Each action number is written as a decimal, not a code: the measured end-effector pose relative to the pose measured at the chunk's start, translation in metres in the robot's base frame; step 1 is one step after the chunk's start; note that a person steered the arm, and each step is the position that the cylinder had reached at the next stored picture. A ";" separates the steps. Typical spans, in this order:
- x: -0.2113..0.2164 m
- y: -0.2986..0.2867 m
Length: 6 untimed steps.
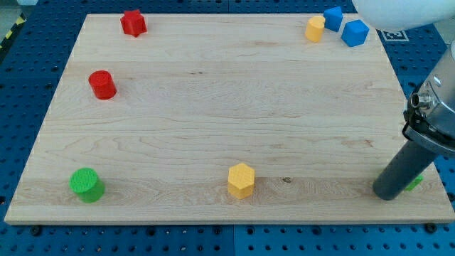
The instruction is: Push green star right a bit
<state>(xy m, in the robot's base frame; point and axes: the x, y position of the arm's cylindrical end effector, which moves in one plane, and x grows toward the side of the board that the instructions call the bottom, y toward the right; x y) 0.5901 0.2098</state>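
Note:
The green star (414,182) lies near the board's bottom right corner, mostly hidden behind my rod; only a green sliver shows on the rod's right side. My tip (388,193) rests on the board touching the star's left side. The rod slants up to the arm at the view's right edge.
A yellow hexagon block (241,180) sits at bottom centre, a green cylinder (87,185) at bottom left. A red cylinder (102,84) and a red star (133,23) are at the left. A yellow block (314,29) and two blue blocks (333,18) (355,33) are at top right. The board's right edge (435,178) is close to the star.

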 end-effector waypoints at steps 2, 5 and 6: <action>0.006 0.019; 0.006 0.049; 0.006 0.049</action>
